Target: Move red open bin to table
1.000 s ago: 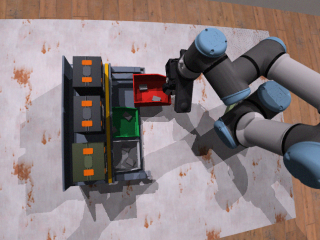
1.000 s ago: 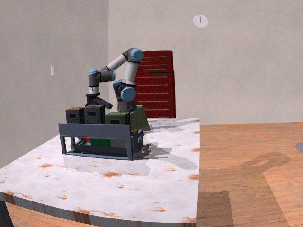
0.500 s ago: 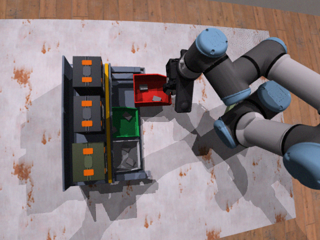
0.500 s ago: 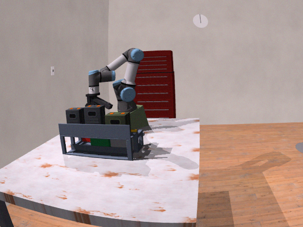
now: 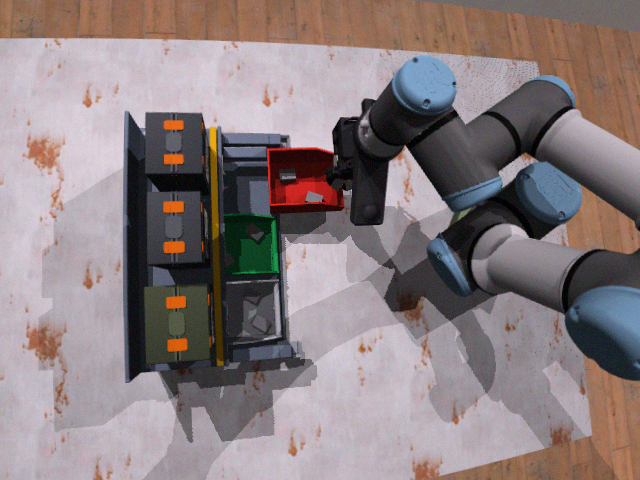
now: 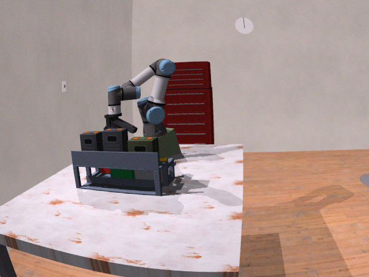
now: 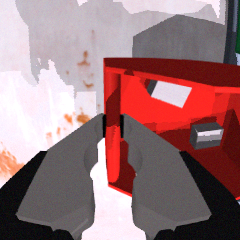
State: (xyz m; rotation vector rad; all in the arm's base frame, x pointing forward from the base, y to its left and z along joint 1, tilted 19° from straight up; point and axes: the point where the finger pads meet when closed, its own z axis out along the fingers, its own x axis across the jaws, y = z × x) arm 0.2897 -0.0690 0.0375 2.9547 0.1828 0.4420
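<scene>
The red open bin point(image 5: 305, 205) point(image 6: 105, 171) point(image 7: 172, 72) looks like smooth plastic, its inner faces bright. The small parts inside have a grey metallic look. The shelf point(image 5: 253, 138) point(image 6: 115, 158) resembles matt painted metal. The tabletop point(image 5: 330, 439) point(image 6: 179, 238) point(image 7: 60, 95) is whitish with rust-like blotches; the floor point(image 5: 232, 20) point(image 6: 297, 167) is grained wood planking.

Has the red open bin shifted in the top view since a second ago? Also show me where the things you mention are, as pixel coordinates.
No; the red open bin point(image 5: 302, 183) point(image 6: 104, 170) point(image 7: 137, 102) shows no visible shift against the green bin point(image 5: 253, 253) point(image 6: 121, 173) point(image 7: 238, 37).
</scene>
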